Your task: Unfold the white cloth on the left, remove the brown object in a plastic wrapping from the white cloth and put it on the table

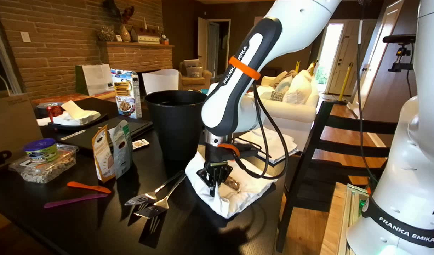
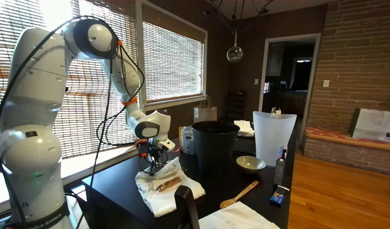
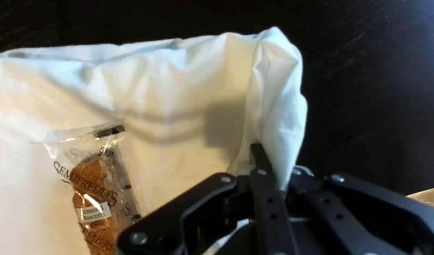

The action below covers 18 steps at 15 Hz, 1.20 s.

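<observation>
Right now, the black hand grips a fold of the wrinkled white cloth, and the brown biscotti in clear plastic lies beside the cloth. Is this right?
Not quite: the wrist view shows the brown biscotti in clear plastic on the wrinkled white cloth, not beside it. The black hand does grip a fold.

- Table [image 1: 107, 226]: dark, glossy top
- White cloth [image 2: 163, 200], wrinkled
- Black bin [image 1: 176, 124], upright
- Metal bowl [image 2: 250, 164]
- Wooden spoon [image 2: 239, 195]
- Orange utensil [image 1: 89, 186]
- Purple utensil [image 1: 75, 200]
- Metal servers [image 1: 139, 199], two
- Pouches [image 1: 103, 156], two, standing

brick wall [image 2: 357, 73] | hardwood floor [image 2: 335, 184] | cream sofa [image 1: 291, 113] | armchair [image 1: 195, 84] | backlit woven blinds [image 2: 172, 63]
</observation>
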### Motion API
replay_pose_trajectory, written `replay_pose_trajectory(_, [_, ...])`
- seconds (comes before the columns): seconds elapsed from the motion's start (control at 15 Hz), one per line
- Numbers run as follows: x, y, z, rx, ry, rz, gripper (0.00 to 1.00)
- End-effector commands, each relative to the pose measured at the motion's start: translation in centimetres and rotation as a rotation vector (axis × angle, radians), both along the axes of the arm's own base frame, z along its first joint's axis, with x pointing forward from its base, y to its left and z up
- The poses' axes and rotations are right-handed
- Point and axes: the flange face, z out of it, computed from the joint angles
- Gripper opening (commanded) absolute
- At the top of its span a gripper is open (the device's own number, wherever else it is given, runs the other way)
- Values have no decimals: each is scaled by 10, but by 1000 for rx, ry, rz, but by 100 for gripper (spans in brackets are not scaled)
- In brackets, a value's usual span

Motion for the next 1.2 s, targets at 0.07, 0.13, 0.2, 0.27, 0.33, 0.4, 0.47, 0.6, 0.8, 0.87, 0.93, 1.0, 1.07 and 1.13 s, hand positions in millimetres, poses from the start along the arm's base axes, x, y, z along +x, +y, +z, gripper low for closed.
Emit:
replay_pose_trajectory(0.07, [-10, 13, 9, -44, -107, 116, 3])
replay_pose_trajectory(0.13, [-11, 12, 17, -31, -131, 121, 3])
replay_pose_trajectory(0.2, [-12, 13, 21, -17, -149, 130, 3])
replay_pose_trajectory(0.27, [-13, 14, 24, -5, -159, 150, 3])
replay_pose_trajectory(0.33, [-15, 15, 23, -18, -168, 168, 5])
replay_pose_trajectory(0.4, [-17, 15, 24, -15, -167, 192, 29])
replay_pose_trajectory(0.47, [-18, 15, 27, -7, -172, 198, 31])
replay_pose_trajectory(0.6, [-21, 12, 35, 0, -192, 203, 41])
replay_pose_trajectory(0.8, [-27, 12, 61, 79, -253, 221, 63])
replay_pose_trajectory(0.87, [-28, 12, 70, 108, -276, 225, 69])
replay_pose_trajectory(0.93, [-30, 9, 78, 125, -295, 224, 76])
replay_pose_trajectory(1.0, [-32, 3, 85, 130, -315, 218, 84])
replay_pose_trajectory(1.07, [-32, -1, 90, 128, -326, 218, 90])
replay_pose_trajectory(1.13, [-34, -7, 92, 105, -329, 219, 98])
